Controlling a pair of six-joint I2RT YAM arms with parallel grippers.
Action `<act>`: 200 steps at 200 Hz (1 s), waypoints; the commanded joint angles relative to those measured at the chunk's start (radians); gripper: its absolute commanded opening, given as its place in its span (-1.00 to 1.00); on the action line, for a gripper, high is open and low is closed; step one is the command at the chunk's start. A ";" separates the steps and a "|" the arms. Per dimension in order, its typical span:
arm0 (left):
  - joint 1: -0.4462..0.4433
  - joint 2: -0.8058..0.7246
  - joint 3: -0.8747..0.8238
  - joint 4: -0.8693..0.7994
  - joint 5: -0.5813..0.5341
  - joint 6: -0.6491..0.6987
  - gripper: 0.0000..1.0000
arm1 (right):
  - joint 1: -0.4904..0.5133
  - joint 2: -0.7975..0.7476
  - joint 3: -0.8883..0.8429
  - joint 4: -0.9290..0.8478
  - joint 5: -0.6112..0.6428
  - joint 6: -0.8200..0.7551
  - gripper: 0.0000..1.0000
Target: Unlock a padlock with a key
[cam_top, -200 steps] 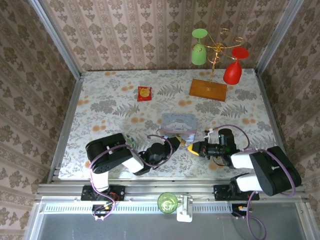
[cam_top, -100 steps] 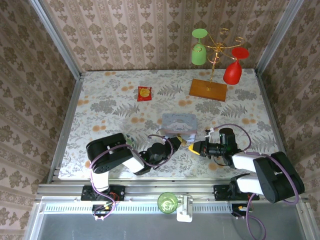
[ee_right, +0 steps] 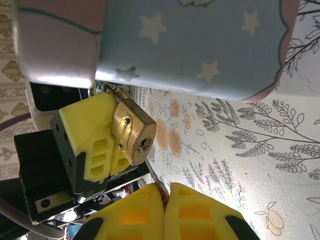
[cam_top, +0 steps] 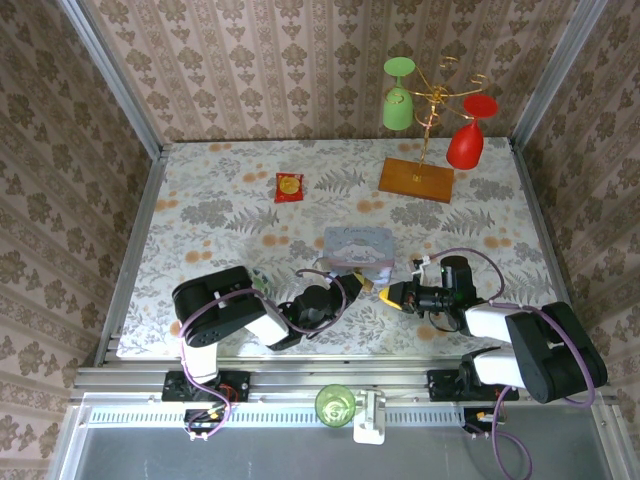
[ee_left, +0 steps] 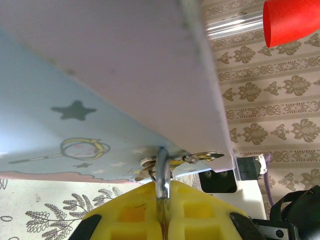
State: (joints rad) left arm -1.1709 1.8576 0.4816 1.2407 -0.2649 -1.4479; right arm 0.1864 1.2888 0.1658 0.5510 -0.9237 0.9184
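The brass padlock (ee_right: 131,130) hangs by its silvery shackle (ee_left: 162,175) from the hasp (ee_left: 202,158) of the pale blue tin (ee_left: 90,95). My left gripper (ee_left: 164,195) is shut on the padlock's shackle, its yellow fingers (ee_right: 90,137) clamping the thin rod from the side. My right gripper (ee_right: 164,195) is shut on the slim silver key (ee_right: 151,169), whose tip sits in the keyhole (ee_right: 144,144) on the padlock's bottom face. In the top view both grippers, left (cam_top: 358,284) and right (cam_top: 393,295), meet just in front of the tin (cam_top: 357,245), with the padlock (cam_top: 373,288) between them.
A red-and-yellow packet (cam_top: 289,186) lies at the back of the floral cloth. At the back right a wooden base (cam_top: 416,179) carries a gold rack with a green glass (cam_top: 398,100) and a red glass (cam_top: 468,140). A green cup (cam_top: 336,405) sits on the near rail.
The right arm has shifted very slightly at the wrist. Both grippers stay shut, meeting at the padlock in front of the tin.
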 commanded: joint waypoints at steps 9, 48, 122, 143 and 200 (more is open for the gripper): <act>-0.009 0.001 0.030 0.069 0.011 -0.025 -1.00 | -0.004 0.003 0.004 -0.016 0.001 -0.021 -1.00; -0.007 0.005 0.047 0.069 0.016 -0.025 -1.00 | -0.004 0.003 0.012 -0.028 0.003 -0.028 -1.00; -0.012 0.010 0.033 0.070 0.009 -0.032 -1.00 | -0.014 0.009 0.012 -0.003 -0.007 -0.013 -1.00; -0.010 0.011 0.031 0.069 0.009 -0.030 -1.00 | -0.017 0.001 0.008 -0.009 -0.012 -0.016 -1.00; -0.019 0.031 0.075 0.068 0.041 -0.031 -1.00 | -0.016 0.016 0.011 0.074 -0.018 0.037 -1.00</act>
State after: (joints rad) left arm -1.1744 1.8755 0.5106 1.2419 -0.2543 -1.4670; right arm 0.1745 1.2961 0.1658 0.5514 -0.9241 0.9207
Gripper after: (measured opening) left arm 0.077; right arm 0.065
